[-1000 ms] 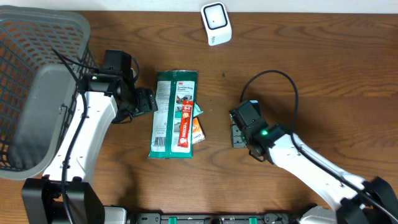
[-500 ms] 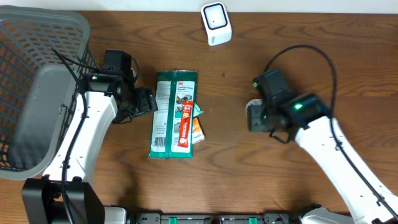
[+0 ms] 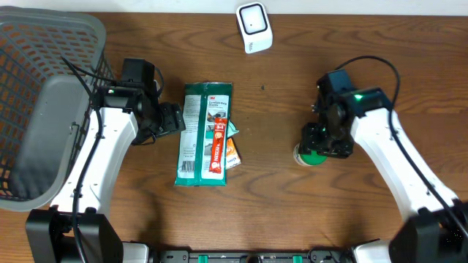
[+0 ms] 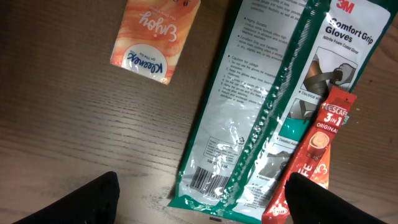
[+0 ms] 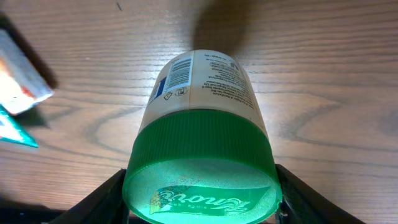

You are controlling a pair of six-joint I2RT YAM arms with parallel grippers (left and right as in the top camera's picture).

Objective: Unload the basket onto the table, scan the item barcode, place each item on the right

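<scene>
Right gripper [image 3: 319, 143] swung rightward, clamping green-lidded jar [image 5: 200, 106], left gripper [image 4: 202, 200] spread wide over gloves pack [image 4: 249, 93]

Green-capped jar [image 5: 202, 143], glove pack [image 4: 249, 93] — green, white

Bare tabletop [image 3: 267, 146] between glove packet [image 3: 205, 135] and jar [image 3: 314, 155]; basket [image 3: 51, 23] along the left edge.
</scene>
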